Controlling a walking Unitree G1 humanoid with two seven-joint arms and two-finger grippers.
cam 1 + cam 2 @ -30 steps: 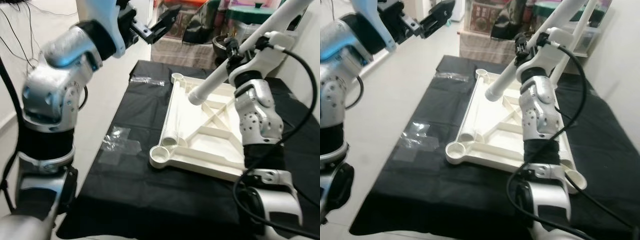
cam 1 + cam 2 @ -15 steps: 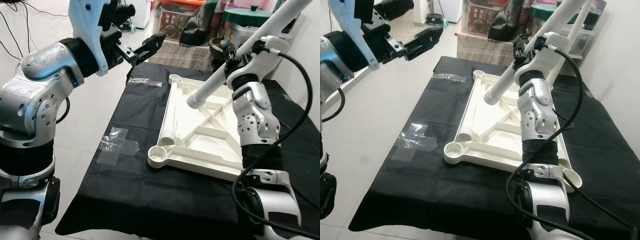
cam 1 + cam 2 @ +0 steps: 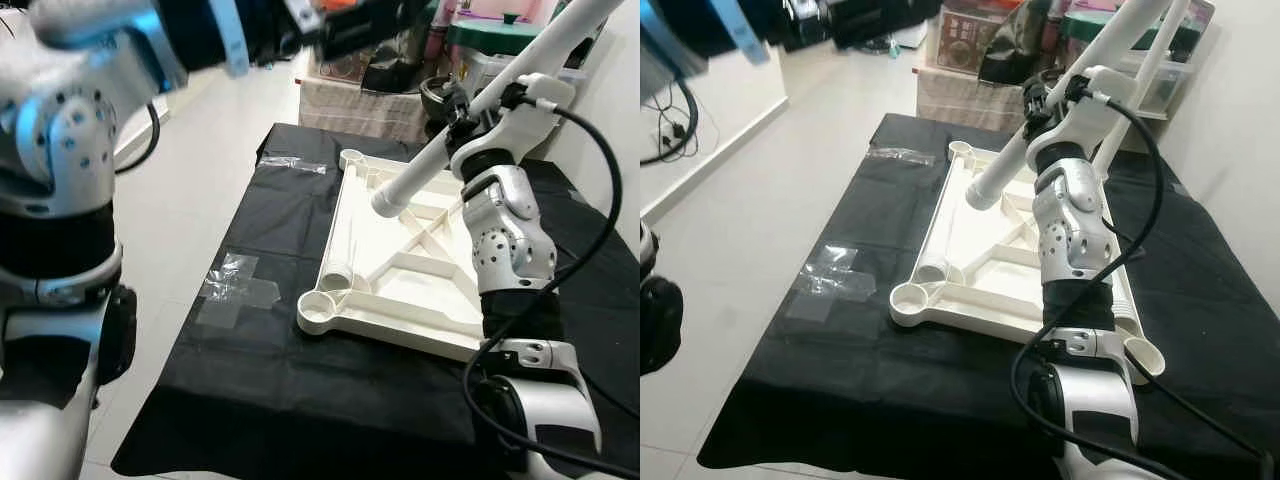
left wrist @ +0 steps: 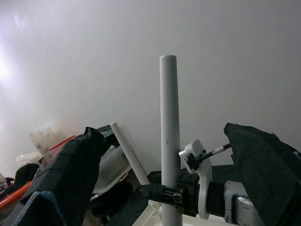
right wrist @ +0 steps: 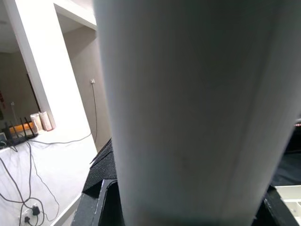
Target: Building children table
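Note:
A white table frame lies upside down on the black cloth. My right gripper is shut on a long white table leg and holds it slanted, its lower end hanging just above the frame's far half. In the right wrist view the leg stands close between the black fingers. Another leg lies along the frame's left rail. My left gripper is raised high beyond the table's far edge, blurred and open. In its wrist view the fingers stand wide apart, facing the held leg.
Crumpled clear plastic lies on the cloth's left side, and another piece near the far left corner. Boxes and bins stand behind the table. Open tiled floor runs along the left of the table.
My left arm has swung up and to the right, carrying its open gripper from the table's far left corner to high above the far edge. The right arm and its leg have hardly moved.

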